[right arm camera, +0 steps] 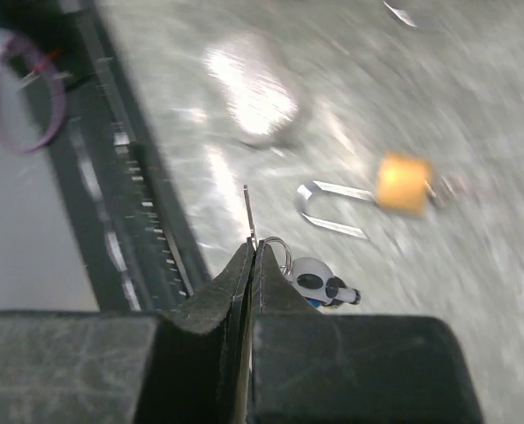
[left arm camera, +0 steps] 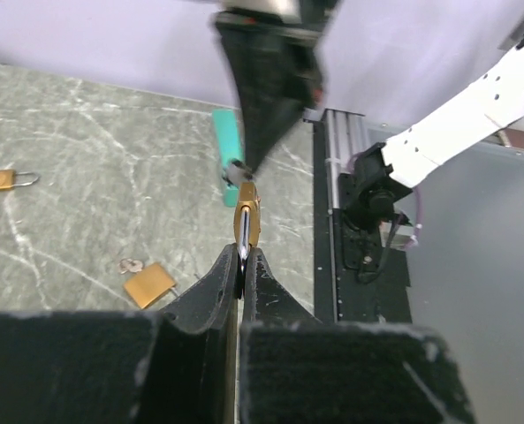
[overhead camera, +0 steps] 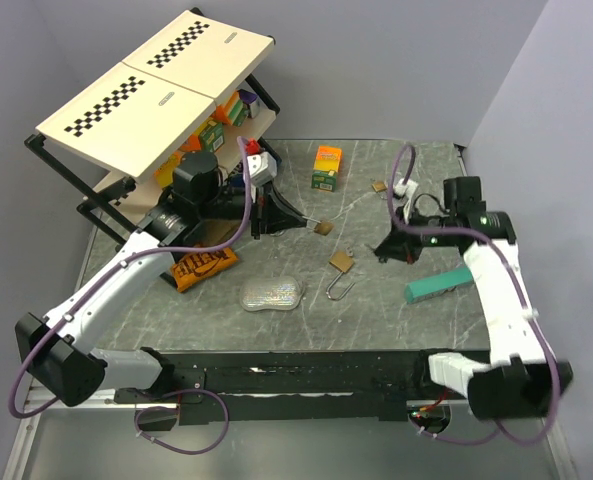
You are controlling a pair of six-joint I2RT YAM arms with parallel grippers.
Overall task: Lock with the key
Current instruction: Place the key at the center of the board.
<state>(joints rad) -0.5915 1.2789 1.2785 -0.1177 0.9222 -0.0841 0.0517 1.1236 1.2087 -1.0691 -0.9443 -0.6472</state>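
My left gripper (overhead camera: 309, 225) is shut on a small brass padlock (overhead camera: 323, 228) and holds it above the table; in the left wrist view (left arm camera: 241, 261) the padlock (left arm camera: 246, 221) shows edge-on between the fingers. My right gripper (overhead camera: 384, 255) is shut on a thin key (right arm camera: 247, 212), whose ring carries a white figure charm (right arm camera: 319, 281). The right gripper (left arm camera: 262, 97) points toward the held padlock, and the top view shows a gap between them. A second brass padlock (overhead camera: 341, 262) (right arm camera: 401, 181) lies on the table with its shackle (right arm camera: 332, 208) open.
A shelf under checkerboard panels (overhead camera: 156, 85) stands at the back left. An orange snack bag (overhead camera: 204, 265), a silver pouch (overhead camera: 273, 294), a teal block (overhead camera: 438, 285), an orange-green box (overhead camera: 326, 167) and another small padlock (overhead camera: 379, 185) lie around.
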